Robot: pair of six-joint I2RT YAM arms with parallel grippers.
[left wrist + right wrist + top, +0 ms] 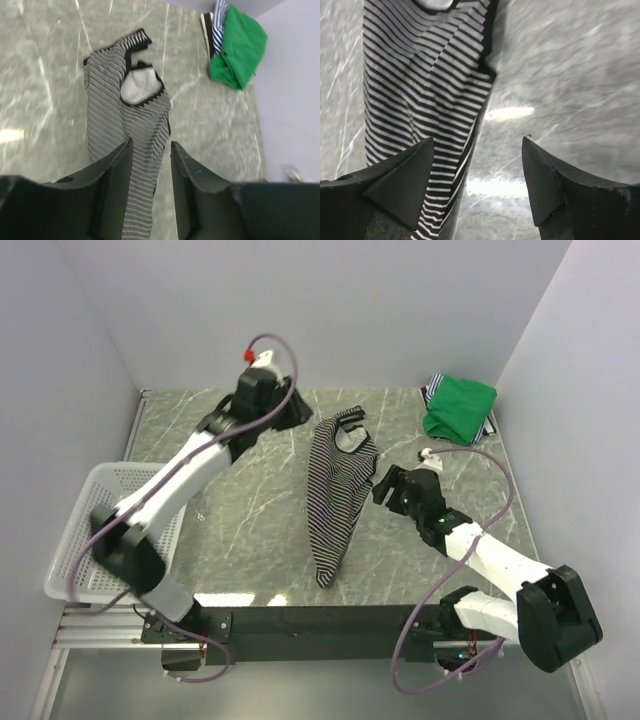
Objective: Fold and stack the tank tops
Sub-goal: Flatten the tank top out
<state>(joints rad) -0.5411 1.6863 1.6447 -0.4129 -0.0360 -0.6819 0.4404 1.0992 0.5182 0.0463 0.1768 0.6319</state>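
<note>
Marbled worktop, frame centre: striped tank top lies bunched; we judge it limp, light, best pinched at shoulder straps. Left claw, right claw both apart, empty.

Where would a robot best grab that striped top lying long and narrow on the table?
Probably at its dark-edged straps at the far end, coming down from above. The striped top lies flat, and the straps are separate narrow bands, easier to pinch than the body.

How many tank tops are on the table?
2: the striped tank top lies mid-table, the green tank top folded at the far right corner. Striped cloth under it may be another.
</note>
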